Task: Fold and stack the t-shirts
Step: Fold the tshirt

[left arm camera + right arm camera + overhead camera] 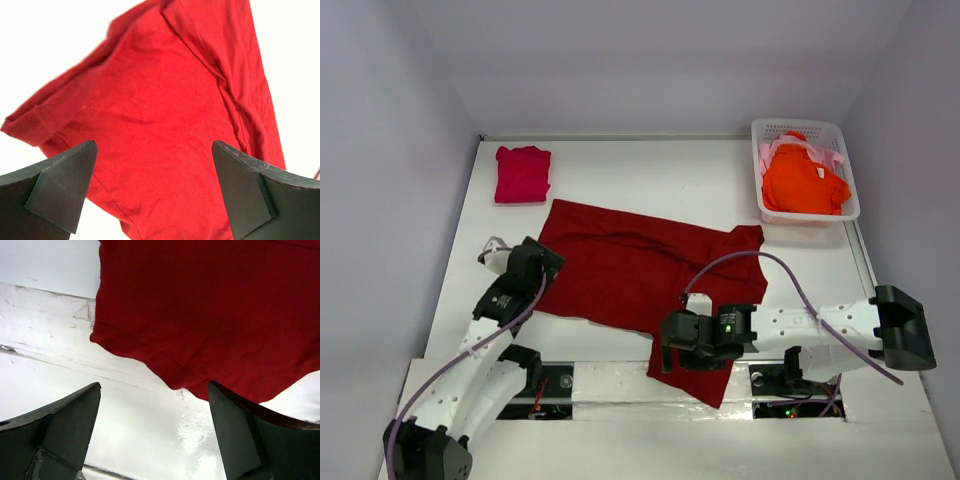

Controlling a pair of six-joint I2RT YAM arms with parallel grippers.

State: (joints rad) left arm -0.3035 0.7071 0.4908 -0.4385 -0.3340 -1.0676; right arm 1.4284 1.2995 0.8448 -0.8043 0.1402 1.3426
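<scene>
Dark red t-shirt (640,270), the largest garment, lies spread and slightly rumpled across the middle of a white table (650,170) in the overhead view. Its lower right corner runs past the table's near edge onto the white strip between the arm bases. A crimson-pink t-shirt (523,173) sits folded in the upper left, with a gap of bare table between it and the dark red one. In the upper right, a white lattice basket (798,123) holds a bright orange t-shirt (803,183) and a pale pink t-shirt (767,152) partly under it. Bare table runs along the far edge and down the left side. The left gripper (542,262) hovers at the big shirt's left edge, in the lower left of the frame. The right gripper (663,352) is over the shirt's lower corner, lower centre, with a purple cable (750,254) arching above it. Plain pale walls (380,150) close the left, far and right sides.

Left wrist view: the left gripper (154,165) has its jaws spread wide and holds nothing. Its dark fingers (60,185) frame the dark red t-shirt (160,100), which fills most of the frame. A hemmed edge lies at the left, and white table shows in the upper corners.

Right wrist view: the right gripper (154,405) is likewise spread wide and empty. The dark red t-shirt (210,305) fills the upper right, its stitched hem corner pointing down between the fingers. Scuffed, glossy white surface covers the left and bottom of the frame.
</scene>
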